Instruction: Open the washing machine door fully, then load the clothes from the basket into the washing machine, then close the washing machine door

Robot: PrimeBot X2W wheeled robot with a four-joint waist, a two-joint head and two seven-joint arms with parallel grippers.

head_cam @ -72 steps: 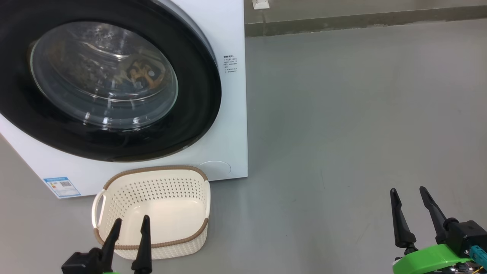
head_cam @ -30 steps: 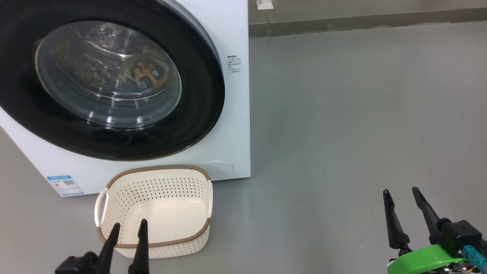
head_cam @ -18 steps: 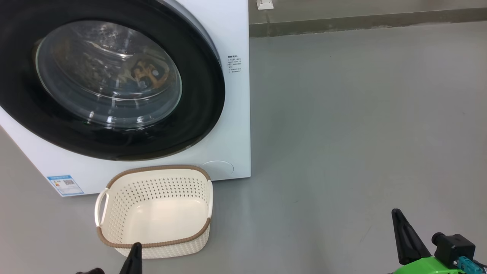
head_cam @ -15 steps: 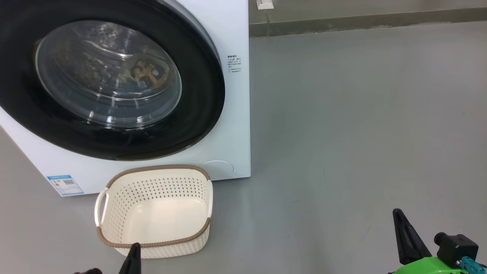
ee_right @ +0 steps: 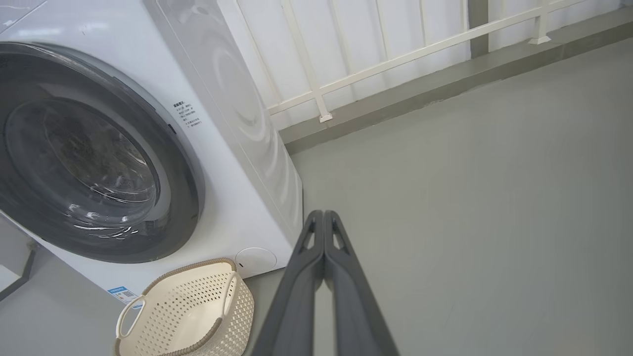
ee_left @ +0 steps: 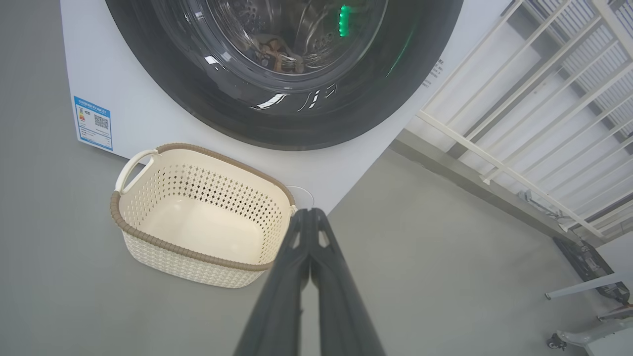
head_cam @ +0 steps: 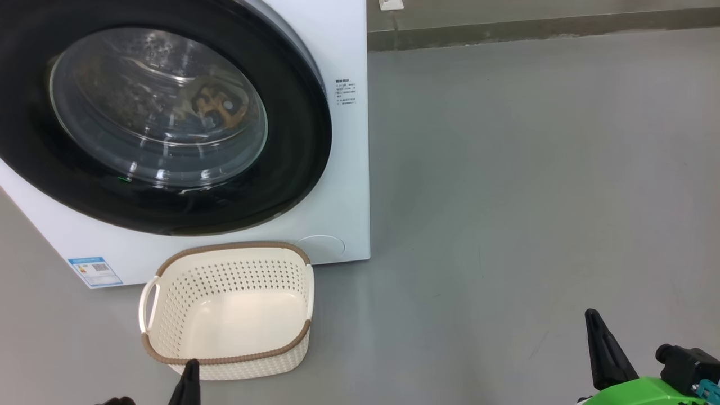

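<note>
Sitting just beyond closed left claw (head_cam: 192, 367), basket (head_cam: 225, 246), right claw (head_cam: 591, 316) well apart

I see grey floor (head_cam: 534, 197) spreading toward three o'clock, a concrete kerb (head_cam: 534, 31) along two, a white railing (ee_right: 376, 54) above it, and a wheeled stand base (ee_left: 588, 333) at four o'clock in the left wrist view.

Grey floor (head_cam: 506, 169), white railing (ee_right: 376, 54)
</note>
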